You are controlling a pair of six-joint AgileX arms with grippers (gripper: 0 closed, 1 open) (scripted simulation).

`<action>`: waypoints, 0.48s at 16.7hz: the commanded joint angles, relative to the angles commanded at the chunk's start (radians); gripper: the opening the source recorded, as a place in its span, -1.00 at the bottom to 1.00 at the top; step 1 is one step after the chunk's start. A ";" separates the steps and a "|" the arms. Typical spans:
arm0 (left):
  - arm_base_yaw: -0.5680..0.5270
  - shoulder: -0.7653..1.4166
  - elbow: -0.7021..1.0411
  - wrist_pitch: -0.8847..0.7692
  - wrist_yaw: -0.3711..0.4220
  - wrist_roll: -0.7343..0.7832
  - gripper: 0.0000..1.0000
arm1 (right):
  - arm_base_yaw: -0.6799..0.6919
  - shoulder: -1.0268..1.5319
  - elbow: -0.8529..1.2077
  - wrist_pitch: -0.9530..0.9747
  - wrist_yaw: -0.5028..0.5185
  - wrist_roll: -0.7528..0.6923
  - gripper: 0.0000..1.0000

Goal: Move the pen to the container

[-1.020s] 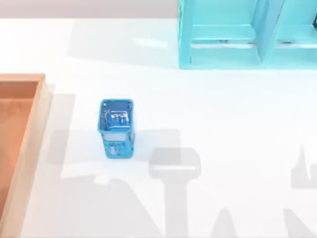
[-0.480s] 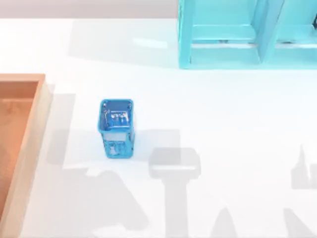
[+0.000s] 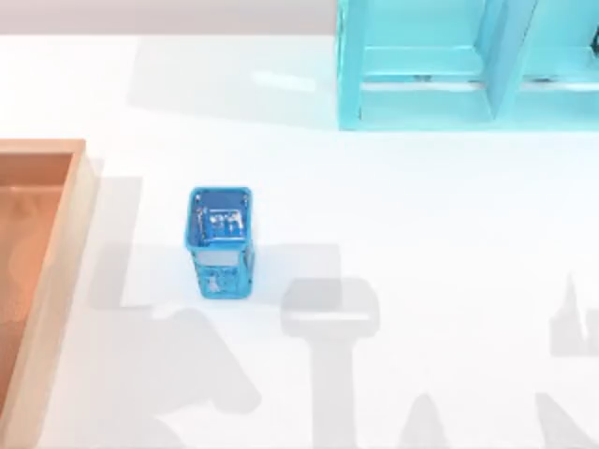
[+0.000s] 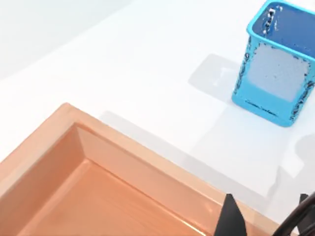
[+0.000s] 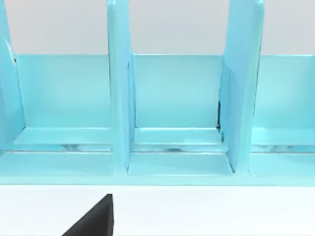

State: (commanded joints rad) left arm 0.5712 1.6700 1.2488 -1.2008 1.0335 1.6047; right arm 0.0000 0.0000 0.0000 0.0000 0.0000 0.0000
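As the top view has it: the left arm's shadow [image 3: 201, 383] on the bench [image 3: 421, 215] now lies further toward the container's side than a second ago. The cup, the container [image 3: 58, 281] and the shelf [image 3: 468, 65] lie just as they did.
Change, read for the task: I judge that the left arm has moved to the container with the pen, so this is the carry. The pen has been lifted and is held by the left gripper.
Pen, top view: I cannot pick it out with certainty. It is in the left gripper, at the container.
Left wrist view, left gripper [image 4: 266, 221]: its dark fingers [image 4: 229, 216] hold the thin dark pen. They hang over the container's near rim [image 4: 147, 162].
Left wrist view, cup: it stands ahead of the left gripper, beyond the rim and out on the bench, with a thin speckled streak at its lip that I cannot name.
Left wrist view, container: just beneath the left gripper, with its wooden floor bare where it shows.
Right wrist view, right gripper [image 5: 96, 221]: parked and facing the shelf's bays, which stand straight ahead of it. Whether it is apart or together I cannot tell.
Still to do: lower the pen into the container and let go.
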 joint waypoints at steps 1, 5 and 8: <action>0.000 0.000 0.000 0.000 0.000 0.000 -1.00 | 0.000 0.000 0.000 0.000 0.000 0.000 1.00; 0.000 0.000 0.000 0.000 0.000 0.000 -0.70 | 0.000 0.000 0.000 0.000 0.000 0.000 1.00; 0.000 0.000 0.000 0.000 0.000 0.000 -0.25 | 0.000 0.000 0.000 0.000 0.000 0.000 1.00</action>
State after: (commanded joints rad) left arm 0.5712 1.6700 1.2488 -1.2008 1.0335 1.6047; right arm 0.0000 0.0000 0.0000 0.0000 0.0000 0.0000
